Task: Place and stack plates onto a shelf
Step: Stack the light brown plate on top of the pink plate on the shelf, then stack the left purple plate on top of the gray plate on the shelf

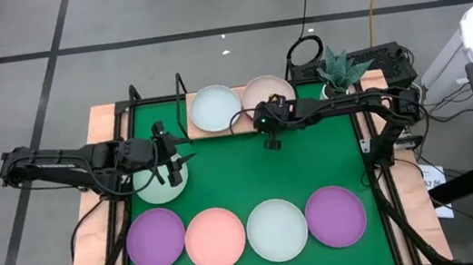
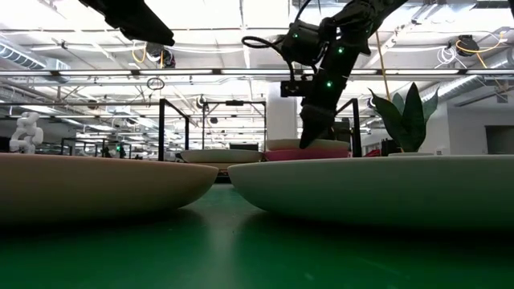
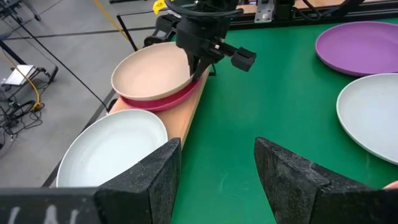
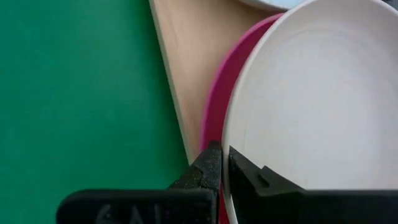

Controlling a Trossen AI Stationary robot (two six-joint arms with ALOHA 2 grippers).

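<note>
I'm setting the beige plate (image 3: 152,74) onto the magenta plate (image 3: 168,99) on the shelf (image 3: 189,115), right gripper (image 4: 224,163) pinching its rim; next I should release it, while the left gripper (image 3: 214,165), fingers spread, hovers over the mint plate (image 1: 163,186)

From my left wrist camera I see my left gripper (image 3: 214,168) with its fingers spread wide above the green mat (image 3: 261,99). Ahead, the right gripper (image 3: 198,62) pinches the rim of the beige plate (image 3: 152,71), which sits on the magenta plate (image 3: 168,101) on the wooden shelf (image 3: 186,118). A pale mint plate (image 3: 112,152) lies beside them, and a purple plate (image 3: 357,46) and another pale plate (image 3: 370,115) rest on the mat.
</note>
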